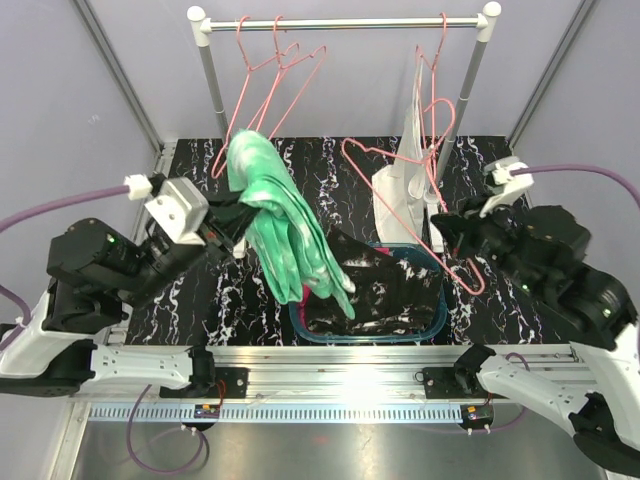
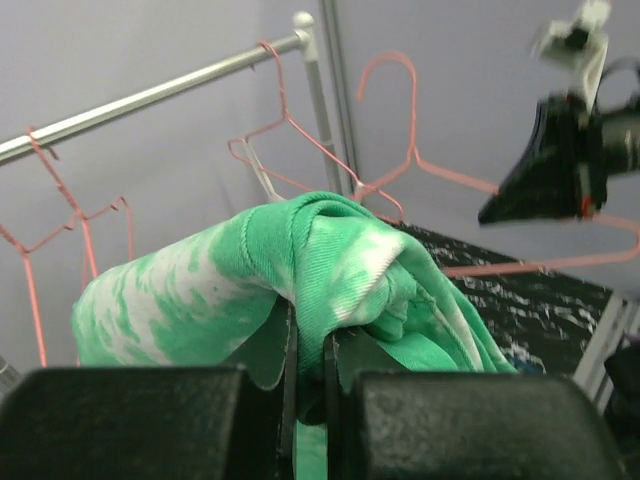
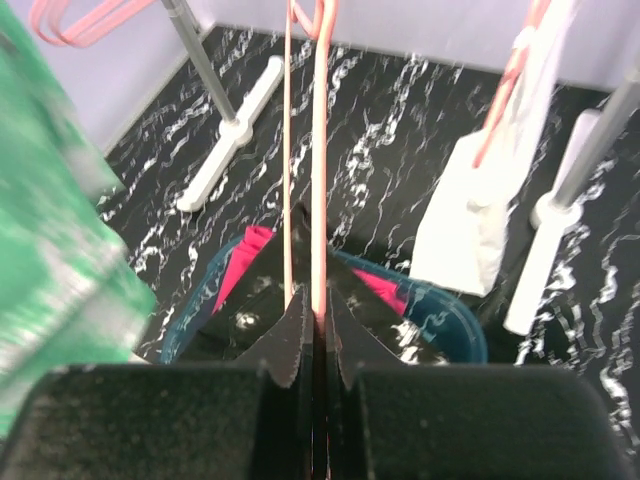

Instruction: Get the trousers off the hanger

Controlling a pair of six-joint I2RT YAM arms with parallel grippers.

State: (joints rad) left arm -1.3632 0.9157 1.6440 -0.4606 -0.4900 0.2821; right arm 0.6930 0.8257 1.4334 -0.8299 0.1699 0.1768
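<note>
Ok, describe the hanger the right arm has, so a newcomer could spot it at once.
Start at the rail across the back, then drop to the teal basket in front. Above its right side, the right claw is shut on a bare pink wire hanger. Unlike the other pink hangers, it is off the rail, tilted in mid-air.

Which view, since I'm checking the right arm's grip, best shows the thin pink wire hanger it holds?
Top external: the whole pink wire hanger shows, off the rail, pinched in the right gripper. Right wrist shows only two wire strands between its shut fingers; left wrist shows its hook and one shoulder.
</note>
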